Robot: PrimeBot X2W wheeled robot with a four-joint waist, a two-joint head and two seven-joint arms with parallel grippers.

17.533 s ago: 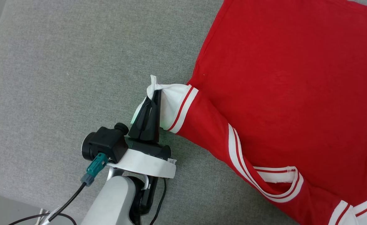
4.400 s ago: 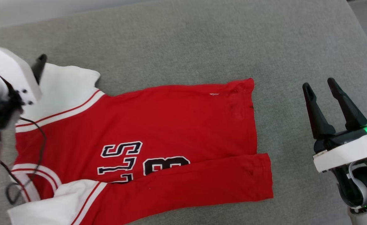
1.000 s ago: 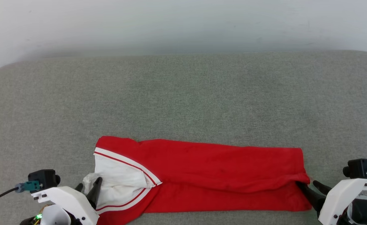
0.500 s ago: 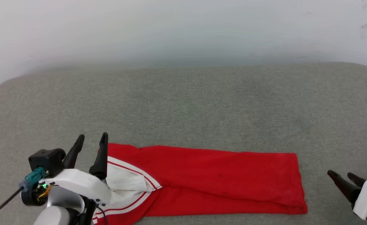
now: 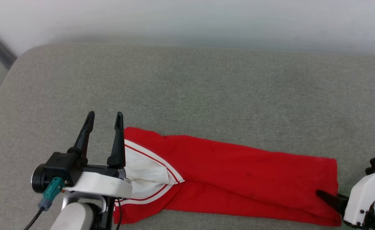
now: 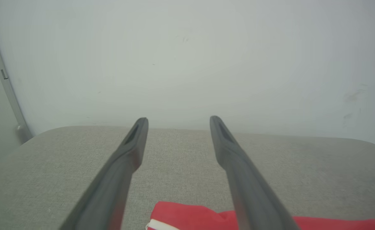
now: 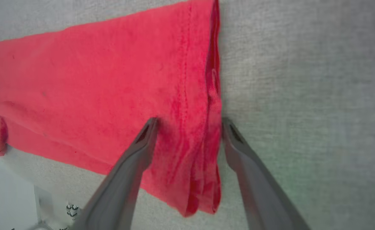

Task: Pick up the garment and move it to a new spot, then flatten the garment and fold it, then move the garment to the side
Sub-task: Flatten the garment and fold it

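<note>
Near front edge of grey cushion (image 5: 206, 89): shirt (image 5: 238, 172), folded lengthwise into narrow strip. Left gripper (image 5: 105, 113) released, empty, by sleeve end; right gripper (image 7: 189, 119) released, astride hem. Done, apparently: flattening, lengthwise fold. Remaining: cross-fold, shift aside.

1. The light is bright, soft and even. Shadows are faint, little more than a thin dark line along the edge of the shirt (image 5: 238, 172).
2. In the head view the wall (image 5: 187, 19) is washed out and hazy, while the weave of the grey cushion (image 5: 206, 89) shows crisply.
3. In the left wrist view the fingers (image 6: 120, 172) of the left gripper (image 6: 178, 118) blur toward the bottom edge. The wall there looks flat and pale.
4. In the right wrist view the red is oversaturated, almost pink, and the whole picture is slightly soft. The fingers (image 7: 126, 179) of the right gripper (image 7: 190, 119) are out of focus.
5. A faint green glow tints the cushion beside the right-hand finger there.
</note>
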